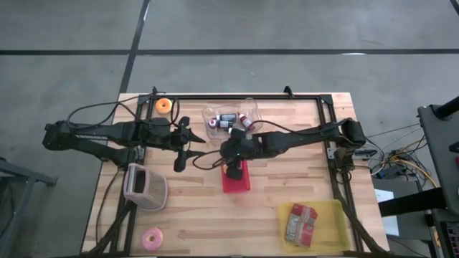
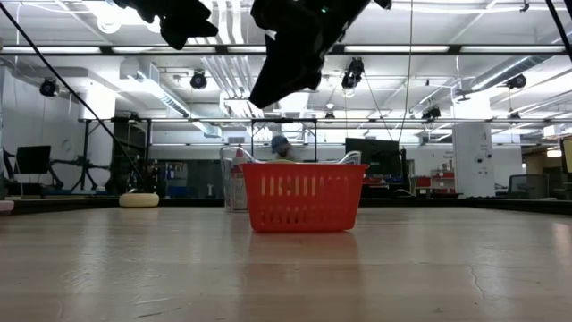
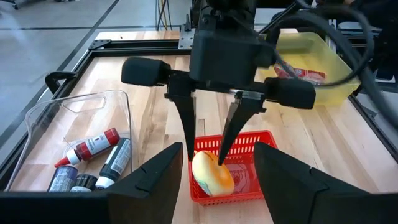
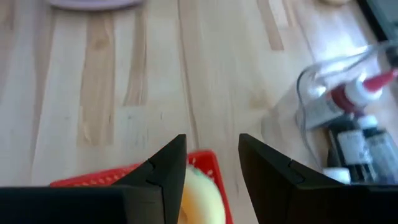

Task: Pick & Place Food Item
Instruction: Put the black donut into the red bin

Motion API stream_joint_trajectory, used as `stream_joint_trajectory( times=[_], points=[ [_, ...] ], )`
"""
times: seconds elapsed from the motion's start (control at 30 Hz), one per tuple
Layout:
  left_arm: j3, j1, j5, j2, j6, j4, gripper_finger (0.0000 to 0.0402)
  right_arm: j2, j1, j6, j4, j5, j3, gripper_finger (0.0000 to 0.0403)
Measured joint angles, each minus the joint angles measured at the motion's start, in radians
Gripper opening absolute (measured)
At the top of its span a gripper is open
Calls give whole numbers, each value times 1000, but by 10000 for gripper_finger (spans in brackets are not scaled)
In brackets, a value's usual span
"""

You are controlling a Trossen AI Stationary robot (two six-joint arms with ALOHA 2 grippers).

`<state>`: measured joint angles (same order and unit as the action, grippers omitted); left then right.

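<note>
A round yellow-orange food item lies inside the small red basket, which stands on the table near its middle. My right gripper hangs open above the basket, fingers slanting down, well above the food and clear of it. In the low view the right gripper is well above the basket's rim. The food also shows between the fingers in the right wrist view. My left gripper is open and empty, just left of the basket and facing it.
A clear tub with bottles stands just behind the basket. An orange roll lies far left, a pink-grey basket and a pink ring near left. A yellow tray with a packet sits near right.
</note>
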<state>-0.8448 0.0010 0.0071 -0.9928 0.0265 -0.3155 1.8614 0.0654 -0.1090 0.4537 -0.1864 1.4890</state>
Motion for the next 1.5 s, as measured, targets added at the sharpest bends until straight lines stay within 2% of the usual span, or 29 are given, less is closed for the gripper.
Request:
stream_joint_trajectory(
  times=[0.2, 0.53, 0.6, 0.83, 0.97, 1.2, 1.5],
  points=[
    [0, 0, 0, 0, 0, 0, 202, -87, -16, 54, -162, 0, -116, 133],
    [0, 0, 0, 0, 0, 0, 202, -331, -82, 138, -701, 7, -578, 130],
    [0, 0, 0, 0, 0, 0, 202, -388, -112, 149, -734, 51, -659, 130],
    [0, 0, 0, -1, 0, 0, 202, -577, -260, 87, -842, 334, -831, 130],
    [0, 0, 0, -3, 0, 0, 202, -609, -315, 84, -911, 405, -885, 130],
    [0, 0, 0, -5, 0, 0, 202, -612, -361, 82, -930, 405, -906, 130],
    [0, 0, 0, -6, 0, 0, 202, -610, -360, 83, -930, 404, -908, 130]
  ],
)
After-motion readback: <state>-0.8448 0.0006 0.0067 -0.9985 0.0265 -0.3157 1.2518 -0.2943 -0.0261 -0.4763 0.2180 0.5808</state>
